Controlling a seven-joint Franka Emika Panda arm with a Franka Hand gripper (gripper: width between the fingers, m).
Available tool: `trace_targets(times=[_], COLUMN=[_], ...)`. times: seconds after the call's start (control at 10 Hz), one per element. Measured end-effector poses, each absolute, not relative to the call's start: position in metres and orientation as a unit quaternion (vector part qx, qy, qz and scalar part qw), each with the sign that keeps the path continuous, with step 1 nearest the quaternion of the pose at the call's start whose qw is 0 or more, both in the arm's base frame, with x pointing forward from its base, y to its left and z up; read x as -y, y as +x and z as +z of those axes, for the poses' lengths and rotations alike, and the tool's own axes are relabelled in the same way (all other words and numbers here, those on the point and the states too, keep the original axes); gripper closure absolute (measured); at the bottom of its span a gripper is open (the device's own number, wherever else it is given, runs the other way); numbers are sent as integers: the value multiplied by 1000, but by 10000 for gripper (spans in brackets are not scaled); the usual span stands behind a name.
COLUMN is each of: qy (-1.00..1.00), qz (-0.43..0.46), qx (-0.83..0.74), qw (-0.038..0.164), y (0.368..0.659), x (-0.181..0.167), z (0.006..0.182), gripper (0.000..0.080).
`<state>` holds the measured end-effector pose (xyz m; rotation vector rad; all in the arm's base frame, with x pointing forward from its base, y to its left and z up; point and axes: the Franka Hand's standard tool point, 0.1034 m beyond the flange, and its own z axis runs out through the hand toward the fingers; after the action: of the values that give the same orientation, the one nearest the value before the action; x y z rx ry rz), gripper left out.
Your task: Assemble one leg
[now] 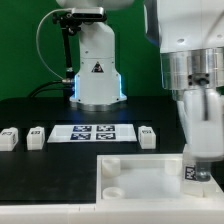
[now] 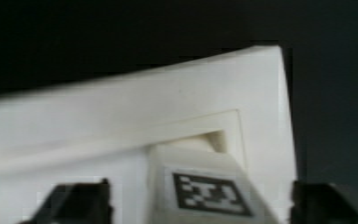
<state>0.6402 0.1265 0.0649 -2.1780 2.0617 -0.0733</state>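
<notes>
A white leg [image 2: 208, 190] with a black-and-white tag stands upright at a corner of the large white plate [image 2: 105, 120]. My gripper [image 2: 197, 205] straddles it, with a dark finger [image 2: 73, 203] on each side and a visible gap between each finger and the leg, so it is open. In the exterior view the gripper [image 1: 196, 160] hangs over the plate's [image 1: 140, 172] corner on that view's right, with the leg [image 1: 190, 172] below it. Three more legs lie on the black table: two [image 1: 8, 138] [image 1: 36, 135] at the left and one [image 1: 148, 135] right of centre.
The marker board [image 1: 93, 131] lies on the table between the loose legs. The arm's white base [image 1: 97, 70] stands behind it. The plate has a round socket [image 1: 112, 189] near its front left corner.
</notes>
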Motion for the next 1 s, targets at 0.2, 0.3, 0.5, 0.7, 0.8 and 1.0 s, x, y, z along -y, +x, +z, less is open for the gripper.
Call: trace_targets(times=[0.2, 0.3, 0.5, 0.7, 0.8, 1.0], qy=[-849, -857, -913, -972, -976, -971], qz=[-53, -54, -62, -85, -88, -86], qx=[-521, -508, -400, -217, -199, -221], qw=[66, 64, 56, 27, 26, 28], y=[642, 643, 643, 650, 652, 651], x=[-127, -127, -125, -127, -123, -124], z=[65, 65, 65, 75, 78, 75], gripper=[157, 157, 151, 150, 150, 239])
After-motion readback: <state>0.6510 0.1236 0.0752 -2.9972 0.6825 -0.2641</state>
